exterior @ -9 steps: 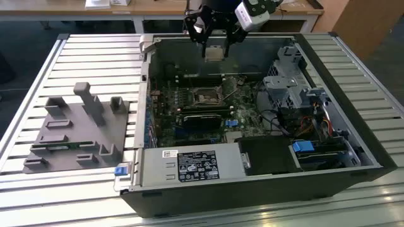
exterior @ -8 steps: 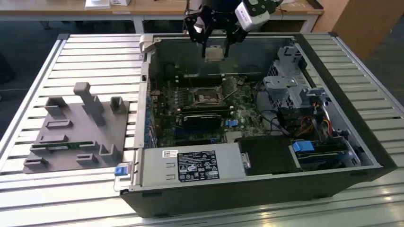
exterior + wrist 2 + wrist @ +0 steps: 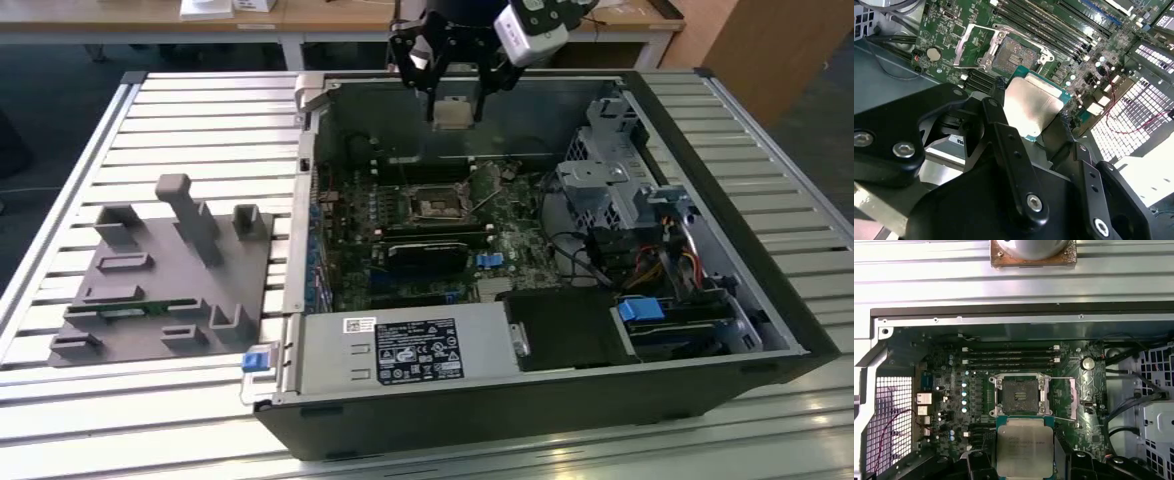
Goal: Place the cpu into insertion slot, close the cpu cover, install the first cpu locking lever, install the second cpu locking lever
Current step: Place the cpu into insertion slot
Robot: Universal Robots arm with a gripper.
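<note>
One cpu [image 3: 1024, 446] hangs clamped edge-on between the gripper's [image 3: 454, 106] fingers. Well below the gripper lies the slot [image 3: 1018, 395], bare, with its cover [image 3: 978, 46] swung open just beside it. The danger, as I judge it, is that any skew or offset on lowering could bend the slot's contacts or catch the cpu on the cover.

Open case [image 3: 534, 410] lies on the slatted table [image 3: 214, 110], with the fixture block [image 3: 147, 300] beside it at the exterior view's left. The insertion slot [image 3: 438, 205] sits mid-board inside the case — the cpu cover [image 3: 1061, 399] lies swung open beside it, apparently hinged at one edge. The cpu [image 3: 454, 113], held between the fingers of the gripper [image 3: 454, 104], hangs above the case's far part, apart from the slot. Power supply [image 3: 400, 352] — at the case's near edge.
</note>
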